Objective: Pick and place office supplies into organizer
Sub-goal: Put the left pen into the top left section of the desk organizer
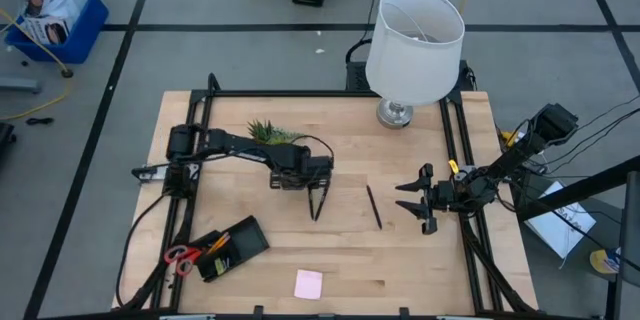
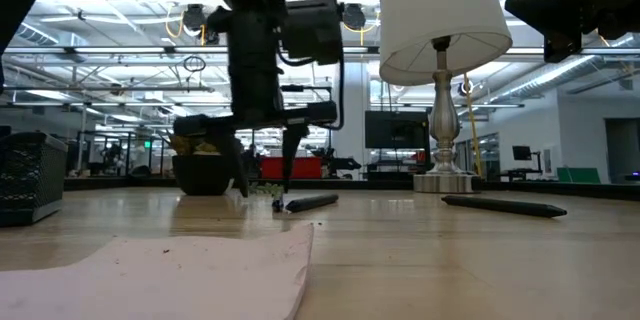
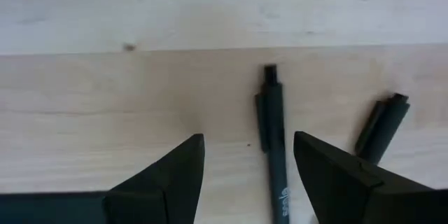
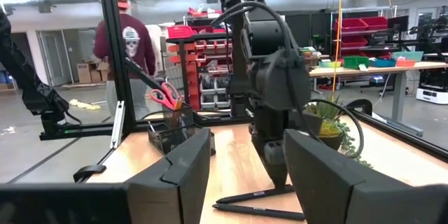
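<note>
My left gripper (image 1: 318, 203) stands open near the table's middle, pointing down. Its fingers straddle a thin black pen (image 3: 274, 147) that lies flat on the wood, and neither finger touches it. A second black pen (image 1: 373, 207) lies to the right, also seen in the left wrist view (image 3: 381, 122). The black organizer (image 1: 232, 248) sits near the table's near-left corner, with red-handled scissors (image 1: 180, 257) and pencils sticking out of it. A pink sticky-note pad (image 1: 308, 283) lies at the near edge. My right gripper (image 1: 425, 200) hovers open at the table's right.
A white-shaded lamp (image 1: 413, 45) stands at the far edge, right of centre. A small potted plant (image 1: 272, 132) sits just beyond the left arm. Black rails (image 1: 455, 140) run along the table's left and right sides. A person (image 4: 129, 42) stands in the room beyond.
</note>
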{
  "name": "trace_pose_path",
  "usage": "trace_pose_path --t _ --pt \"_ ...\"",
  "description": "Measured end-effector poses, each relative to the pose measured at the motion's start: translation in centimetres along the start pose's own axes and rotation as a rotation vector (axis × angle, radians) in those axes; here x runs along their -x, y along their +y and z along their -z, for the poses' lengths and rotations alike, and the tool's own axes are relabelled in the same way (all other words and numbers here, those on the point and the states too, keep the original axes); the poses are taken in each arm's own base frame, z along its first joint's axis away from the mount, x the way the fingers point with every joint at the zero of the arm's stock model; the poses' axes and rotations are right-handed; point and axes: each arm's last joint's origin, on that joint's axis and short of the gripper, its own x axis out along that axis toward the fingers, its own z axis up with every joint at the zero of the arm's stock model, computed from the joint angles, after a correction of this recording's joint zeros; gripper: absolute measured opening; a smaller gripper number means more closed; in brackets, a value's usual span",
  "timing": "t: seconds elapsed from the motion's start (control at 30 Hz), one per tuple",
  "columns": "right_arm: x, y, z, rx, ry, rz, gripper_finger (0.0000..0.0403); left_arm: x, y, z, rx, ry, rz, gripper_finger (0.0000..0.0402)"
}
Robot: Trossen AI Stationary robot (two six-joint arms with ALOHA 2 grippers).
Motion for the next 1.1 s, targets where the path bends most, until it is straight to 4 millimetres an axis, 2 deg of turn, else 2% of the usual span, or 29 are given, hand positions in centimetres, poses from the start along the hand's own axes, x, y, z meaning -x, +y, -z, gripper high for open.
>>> trace_pose_path --t 0.1,0.27,0.5,1.0,1.1 --pt "0.0 0.0 0.0 -0.002 -0.002 0.0 0.0176 -0.4 -1.0 -0.1 -0.01 0.002 -0.037 0.0225" --pt "0.0 0.0 0.0 -0.004 -0.004 0.0 0.0177 0.5 -2.7 -0.2 -0.089 -0.009 0.024 0.0225" --pt "0.0 0.0 0.0 -0.001 -0.001 0.0 0.0174 -0.3 -2.2 -0.2 -0.043 -0.003 -0.049 0.0225" --pt "0.0 0.0 0.0 0.001 0.001 0.0 0.0174 -1.3 -2.2 -0.2 -0.035 -0.005 -0.071 0.0225" --pt "0.0 0.0 0.0 0.002 0.002 0.0 0.0177 -1.3 -2.2 0.1 -0.042 -0.005 -0.074 0.0212"
